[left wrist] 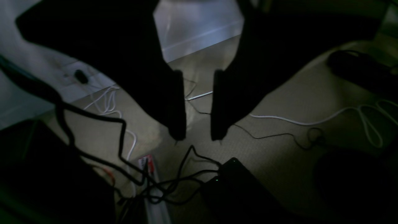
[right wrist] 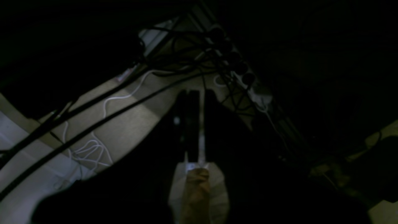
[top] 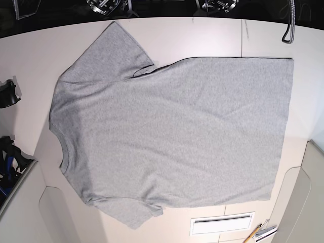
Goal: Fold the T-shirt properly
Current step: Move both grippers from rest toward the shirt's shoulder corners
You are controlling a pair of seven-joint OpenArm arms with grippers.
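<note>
1. The T-shirt (top: 172,131) lies spread flat on the white surface (top: 202,35), plain grey side up; no lettering or label can be read on it from the base view.
2. Its collar (top: 65,147) faces the left edge of that view, the hem (top: 284,126) runs down the right, one sleeve (top: 104,53) reaches toward the far edge and the other (top: 126,212) toward the near edge.
3. Bare surface rims the cloth on all sides, widest beyond the hem and along the far edge. A white slotted strip (top: 223,224) sits just past the near edge of the shirt.
4. The wrist views show the arms' ends, and neither shows the shirt; both look down at a floor (left wrist: 279,102) strewn with black and white cables (left wrist: 311,121).
5. The left gripper (left wrist: 197,137) has its jaws spread, a clear gap between them and nothing in it; a dark box (left wrist: 236,183) lies just below the tips.
6. The right gripper (right wrist: 199,91) is very dark; its jaws stand nearly together with only a thin slit, and I cannot tell whether they touch.
</note>
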